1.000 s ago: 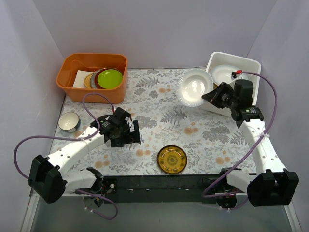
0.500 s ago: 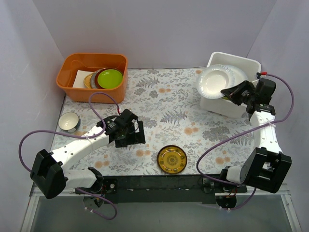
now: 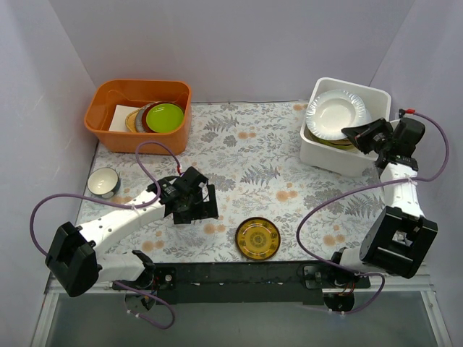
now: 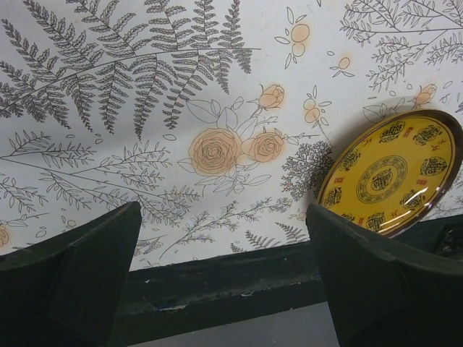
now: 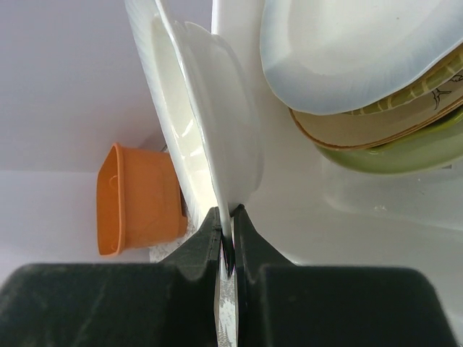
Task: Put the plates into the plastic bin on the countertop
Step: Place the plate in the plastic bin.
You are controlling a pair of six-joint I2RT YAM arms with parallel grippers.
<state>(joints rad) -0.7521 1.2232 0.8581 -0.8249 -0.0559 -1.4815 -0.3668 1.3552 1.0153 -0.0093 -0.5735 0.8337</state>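
The right hand is pinching the rim of a plain white plate, jaws squeezed nearly together on it. It's holding the plate over the white plastic bin at the far right of the desk. A stack of plates is sitting in that bin, white one on top, then tan and green under it. The left hand is hovering wide open just over the desk, gripping nothing. The amber patterned plate is lying flat near it, off to its right. The orange tub is sitting in the far left corner.
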